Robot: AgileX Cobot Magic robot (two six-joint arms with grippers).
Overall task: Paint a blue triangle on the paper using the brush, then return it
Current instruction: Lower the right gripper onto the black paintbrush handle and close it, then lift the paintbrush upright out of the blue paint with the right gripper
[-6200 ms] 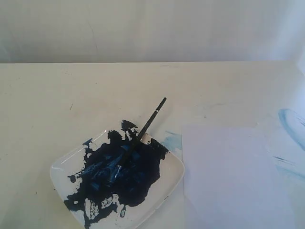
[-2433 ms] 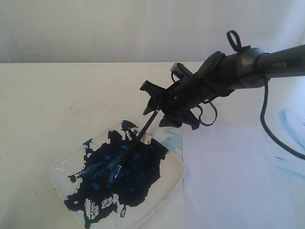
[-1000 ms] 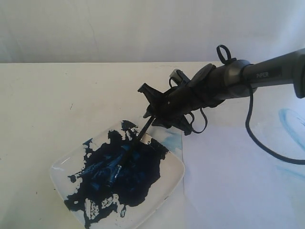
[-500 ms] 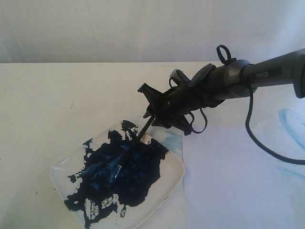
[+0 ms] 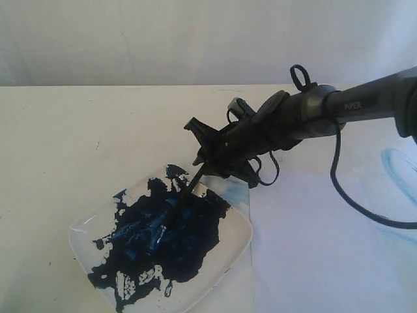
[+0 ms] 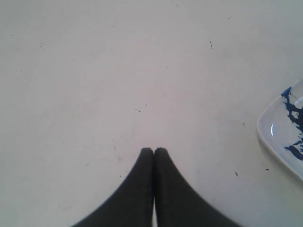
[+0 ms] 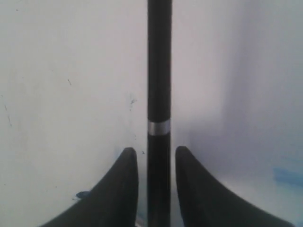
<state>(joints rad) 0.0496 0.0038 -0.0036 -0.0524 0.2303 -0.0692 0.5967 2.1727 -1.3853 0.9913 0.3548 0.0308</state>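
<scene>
Brush waiting in the dish, claw lined up on its handle

Exterior view: the brush leans with its tip in dark-blue paint and its handle over the rim of the dish, so the right claw reaches in low around the free end; the paper lies just beside the dish, blank where it shows. Left wrist view: the left claw hangs pressed together over the bench, out of the way. Right wrist view: the handle runs straight between the fingers, light showing on each side, so that claw stands apart, not yet clamped.
</scene>
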